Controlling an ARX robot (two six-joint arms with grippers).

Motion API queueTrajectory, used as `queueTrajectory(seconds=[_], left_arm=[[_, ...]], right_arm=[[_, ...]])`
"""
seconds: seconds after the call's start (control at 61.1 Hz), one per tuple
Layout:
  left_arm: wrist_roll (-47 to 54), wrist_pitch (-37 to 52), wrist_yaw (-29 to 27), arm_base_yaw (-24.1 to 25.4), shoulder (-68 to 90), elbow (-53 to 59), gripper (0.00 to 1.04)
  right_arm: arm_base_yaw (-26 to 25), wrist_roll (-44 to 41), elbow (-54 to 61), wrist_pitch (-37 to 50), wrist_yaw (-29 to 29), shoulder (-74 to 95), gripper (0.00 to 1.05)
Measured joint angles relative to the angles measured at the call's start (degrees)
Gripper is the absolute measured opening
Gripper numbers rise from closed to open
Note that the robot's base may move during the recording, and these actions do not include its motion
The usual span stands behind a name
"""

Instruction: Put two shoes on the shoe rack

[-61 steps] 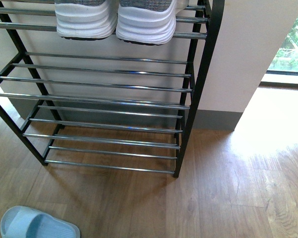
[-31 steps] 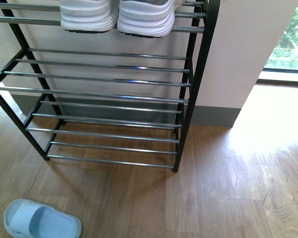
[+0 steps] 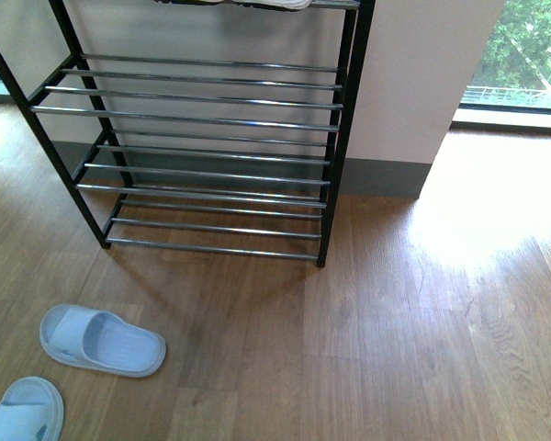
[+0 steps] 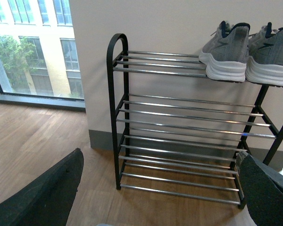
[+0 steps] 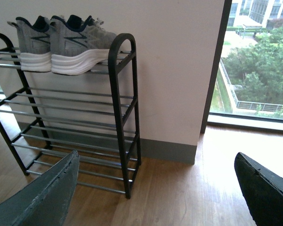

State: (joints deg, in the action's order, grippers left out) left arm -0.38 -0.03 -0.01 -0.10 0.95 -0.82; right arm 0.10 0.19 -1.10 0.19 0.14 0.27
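Observation:
The shoe rack [image 3: 202, 115], black uprights with chrome bars, stands against a white wall. Two grey knit sneakers [image 4: 226, 47] [image 4: 271, 52] with white soles sit side by side on its top shelf, also seen in the right wrist view as sneakers [image 5: 35, 44] [image 5: 80, 44]. Two pale blue slides lie on the wood floor in front of the rack, one slide [image 3: 101, 340] whole and one slide [image 3: 23, 413] cut by the frame's corner. My left gripper [image 4: 160, 155] is open and holds nothing, facing the rack. My right gripper [image 5: 157, 157] is open and empty, beside the rack's end.
The rack's lower shelves [image 3: 207, 184] carry nothing. A white wall column [image 3: 413, 83] with a grey skirting stands right of the rack. Floor-level windows [image 5: 259, 70] flank it. Sunlit wood floor [image 3: 422, 331] stretches to the right.
The front view has drawn back and down from the rack. The rack sits higher in frame, the sneakers have nearly left the top edge, and a second slide has come into view.

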Motion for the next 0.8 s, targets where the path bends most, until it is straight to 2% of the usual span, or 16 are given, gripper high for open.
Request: queueTrajectory(seconds=[0.802], left_arm=[[0.02,0.0,0.02,0.0,0.0,0.0,0.95]], right_arm=[[0.0,0.02,0.0,-0.11,-0.02,0.0,0.95]])
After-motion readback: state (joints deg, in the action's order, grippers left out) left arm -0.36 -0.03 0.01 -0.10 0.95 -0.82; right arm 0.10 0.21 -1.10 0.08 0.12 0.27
